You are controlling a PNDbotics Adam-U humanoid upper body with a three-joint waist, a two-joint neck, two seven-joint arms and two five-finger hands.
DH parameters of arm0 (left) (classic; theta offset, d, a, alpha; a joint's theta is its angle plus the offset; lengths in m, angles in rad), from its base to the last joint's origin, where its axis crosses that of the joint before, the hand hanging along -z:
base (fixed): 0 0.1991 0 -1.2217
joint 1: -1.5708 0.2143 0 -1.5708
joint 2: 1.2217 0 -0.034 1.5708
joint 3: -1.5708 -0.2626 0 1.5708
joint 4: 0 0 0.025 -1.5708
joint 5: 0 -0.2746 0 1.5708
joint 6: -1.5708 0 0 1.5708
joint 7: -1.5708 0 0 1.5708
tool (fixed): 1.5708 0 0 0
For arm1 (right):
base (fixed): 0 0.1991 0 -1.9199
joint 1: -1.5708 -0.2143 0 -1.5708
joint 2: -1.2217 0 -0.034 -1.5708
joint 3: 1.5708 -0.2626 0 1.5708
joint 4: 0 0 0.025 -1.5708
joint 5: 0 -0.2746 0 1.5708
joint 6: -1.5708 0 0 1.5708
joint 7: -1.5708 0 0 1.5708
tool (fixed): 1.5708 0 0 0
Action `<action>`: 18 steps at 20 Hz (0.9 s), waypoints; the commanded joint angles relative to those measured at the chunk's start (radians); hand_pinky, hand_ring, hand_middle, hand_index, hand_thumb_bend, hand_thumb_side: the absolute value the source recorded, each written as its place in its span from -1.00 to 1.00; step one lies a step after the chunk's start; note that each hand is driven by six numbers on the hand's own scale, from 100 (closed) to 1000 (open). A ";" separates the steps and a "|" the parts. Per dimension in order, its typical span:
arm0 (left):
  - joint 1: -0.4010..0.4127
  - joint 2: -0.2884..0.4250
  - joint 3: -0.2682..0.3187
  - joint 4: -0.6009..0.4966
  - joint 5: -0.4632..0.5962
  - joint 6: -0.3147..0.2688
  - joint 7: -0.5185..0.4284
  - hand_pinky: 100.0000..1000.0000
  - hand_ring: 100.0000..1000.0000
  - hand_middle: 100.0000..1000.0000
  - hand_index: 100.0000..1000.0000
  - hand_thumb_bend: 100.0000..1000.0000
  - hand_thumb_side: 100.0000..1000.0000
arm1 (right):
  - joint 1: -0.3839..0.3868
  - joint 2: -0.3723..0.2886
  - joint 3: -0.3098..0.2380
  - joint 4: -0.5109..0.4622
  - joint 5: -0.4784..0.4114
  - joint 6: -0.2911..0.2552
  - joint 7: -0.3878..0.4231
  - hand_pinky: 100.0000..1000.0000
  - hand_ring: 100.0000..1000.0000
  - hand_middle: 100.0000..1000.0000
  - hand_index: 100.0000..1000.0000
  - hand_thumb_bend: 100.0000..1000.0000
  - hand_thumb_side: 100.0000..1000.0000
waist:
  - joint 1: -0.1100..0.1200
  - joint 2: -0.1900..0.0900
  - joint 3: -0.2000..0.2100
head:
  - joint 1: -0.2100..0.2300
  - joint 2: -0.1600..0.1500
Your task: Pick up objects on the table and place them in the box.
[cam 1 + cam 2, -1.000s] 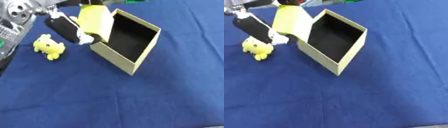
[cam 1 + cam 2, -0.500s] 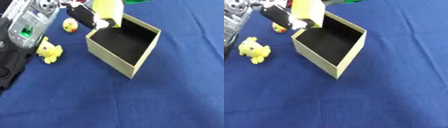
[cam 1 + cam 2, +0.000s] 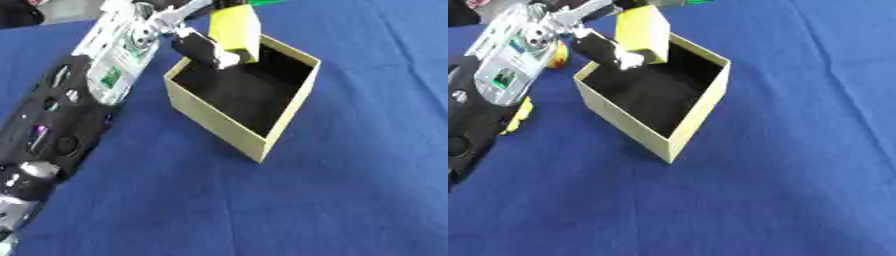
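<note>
A yellow block (image 3: 234, 29) was held above the far left part of an open box (image 3: 280, 125), tilted, with its lower end just over the box's dark inside. The left hand (image 3: 199, 47) grasped it, dark fingers (image 3: 604, 50) curled against the block's near left side. The left arm (image 3: 87, 95), black with a silver section, reached in from the lower left across the blue surface (image 3: 332, 200). The box was pale yellow outside and black inside, standing on the surface with one corner pointing toward the camera. In the right eye view, a small yellow thing (image 3: 520, 112) and a yellow-orange thing (image 3: 559, 54) showed beside the arm, mostly hidden. The right hand appeared in neither view.
</note>
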 commanded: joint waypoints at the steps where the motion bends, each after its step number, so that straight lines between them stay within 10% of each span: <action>1: -0.020 0.000 0.019 0.044 -0.016 -0.035 0.025 0.56 0.34 0.10 0.31 -1.00 -0.34 | -0.016 -0.015 -0.006 -0.016 -0.006 -0.001 0.003 0.64 0.41 0.31 0.50 -1.00 0.64 | -0.004 -0.019 -0.006 | 0.002 -0.012; 14: -0.002 -0.007 0.050 0.116 -0.220 -0.094 0.094 0.84 0.77 0.59 0.88 0.97 0.13 | -0.011 -0.013 -0.009 -0.016 -0.007 0.001 0.001 0.64 0.41 0.31 0.50 -1.00 0.64 | 0.001 -0.013 -0.008 | 0.004 0.000; 18: 0.000 -0.009 0.058 0.109 -0.246 -0.073 0.156 0.82 0.77 0.58 0.90 1.00 0.28 | -0.008 -0.014 -0.011 -0.016 -0.007 0.002 0.000 0.64 0.41 0.31 0.50 -1.00 0.64 | -0.002 -0.015 -0.006 | 0.009 0.005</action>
